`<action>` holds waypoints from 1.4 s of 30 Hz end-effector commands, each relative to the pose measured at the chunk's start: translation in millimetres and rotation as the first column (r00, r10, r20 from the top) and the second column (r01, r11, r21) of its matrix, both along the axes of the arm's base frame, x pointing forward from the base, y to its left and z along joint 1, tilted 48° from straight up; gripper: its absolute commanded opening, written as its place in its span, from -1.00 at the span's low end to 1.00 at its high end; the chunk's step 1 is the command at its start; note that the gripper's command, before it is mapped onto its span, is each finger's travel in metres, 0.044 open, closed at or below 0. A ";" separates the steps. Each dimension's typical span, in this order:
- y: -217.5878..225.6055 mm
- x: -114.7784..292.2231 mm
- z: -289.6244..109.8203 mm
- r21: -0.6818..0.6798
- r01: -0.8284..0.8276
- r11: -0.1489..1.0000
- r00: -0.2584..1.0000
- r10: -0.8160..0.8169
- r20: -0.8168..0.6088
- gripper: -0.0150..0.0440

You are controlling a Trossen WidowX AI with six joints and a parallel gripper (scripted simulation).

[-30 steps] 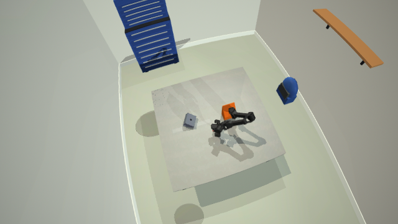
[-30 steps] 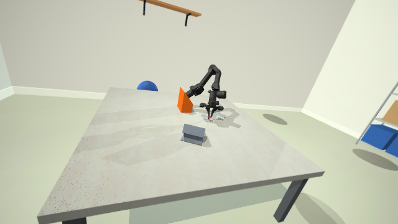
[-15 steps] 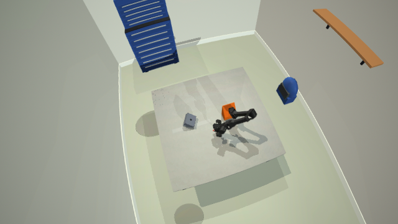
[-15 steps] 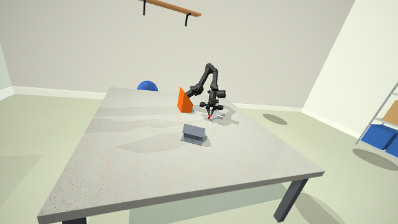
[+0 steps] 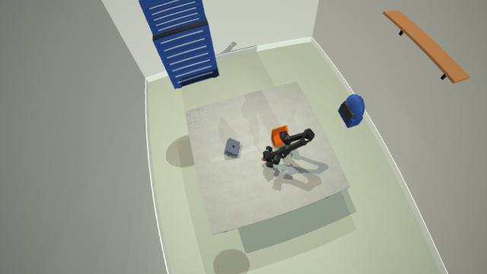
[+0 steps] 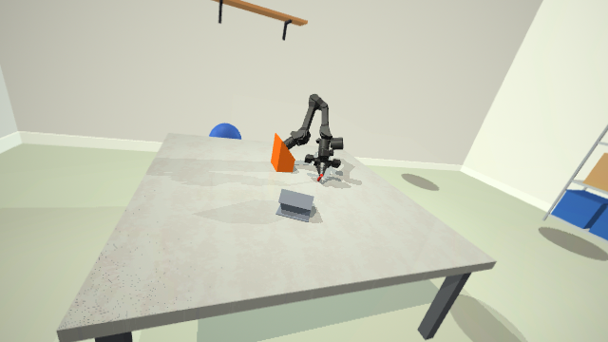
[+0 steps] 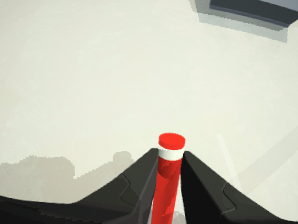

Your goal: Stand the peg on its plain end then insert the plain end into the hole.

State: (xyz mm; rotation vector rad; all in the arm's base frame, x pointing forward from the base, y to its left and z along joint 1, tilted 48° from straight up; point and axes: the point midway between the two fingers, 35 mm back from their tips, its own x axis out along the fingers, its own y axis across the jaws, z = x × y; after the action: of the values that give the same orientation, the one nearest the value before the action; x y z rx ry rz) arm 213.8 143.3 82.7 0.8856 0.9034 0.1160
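The red peg (image 7: 167, 187) (image 6: 319, 179) is between the fingertips of my gripper (image 7: 169, 156) (image 6: 321, 174) (image 5: 265, 157), which is shut on it near the white band. In the wrist view the banded end points up and away, and the rest runs down between the fingers; the plain end is hidden. In the exterior view the peg looks tilted, low over the table; whether it touches the table I cannot tell. The grey sloped panel (image 5: 228, 145) (image 6: 296, 199) (image 7: 250, 9) stands apart from the gripper, its dark hole (image 5: 233, 146) showing in the top view.
An orange block (image 5: 278, 137) (image 6: 281, 159) stands by the arm's base on the grey table (image 5: 236, 198) (image 6: 214, 266). Blue drawers (image 5: 186, 49), a wall shelf (image 5: 426, 43) (image 6: 266, 10) and a blue object (image 5: 354, 110) are beyond the table.
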 end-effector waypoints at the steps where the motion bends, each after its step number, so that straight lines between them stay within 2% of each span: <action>1: -1.4 -3.8 -1.0 -0.008 0.030 1.000 0.999 -0.030 0.020 -0.32; 42: 0.4 -30.5 6.5 -0.063 0.289 0.955 0.930 -0.265 0.256 -0.32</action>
State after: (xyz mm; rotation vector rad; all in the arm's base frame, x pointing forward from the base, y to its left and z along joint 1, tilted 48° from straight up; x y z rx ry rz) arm 185.6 144.0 90.3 0.8808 0.5672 -0.0474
